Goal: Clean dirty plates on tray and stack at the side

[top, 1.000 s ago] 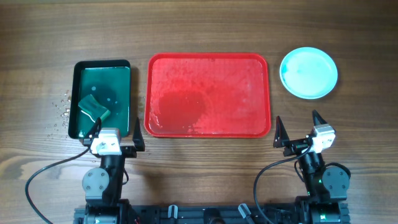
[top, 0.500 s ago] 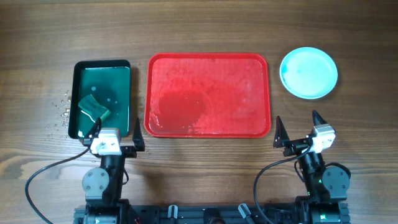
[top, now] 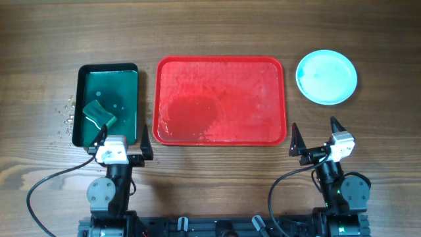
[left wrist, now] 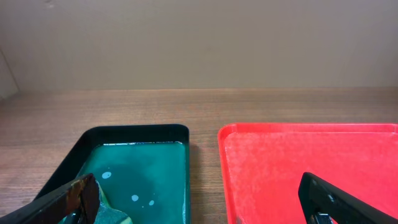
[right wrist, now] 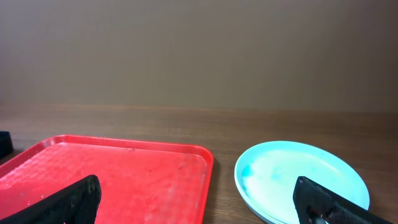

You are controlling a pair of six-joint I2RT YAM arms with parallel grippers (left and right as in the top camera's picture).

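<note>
Wooden bench (top: 210,26), plain wall (left wrist: 199,37) behind. Left tool (top: 123,135) and right tool (top: 314,125) both spread wide, empty, parked at near edge. Red tray (top: 223,99) bare, wet film. Turquoise plate (top: 326,77) on bench right of tray, apart; likely stack. Plate rigid, probably slippery when wet: pinch rim, not centre.

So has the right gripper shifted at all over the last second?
No. In the overhead view the right gripper sits open just off the near right corner of the red tray, exactly where it was before.
</note>
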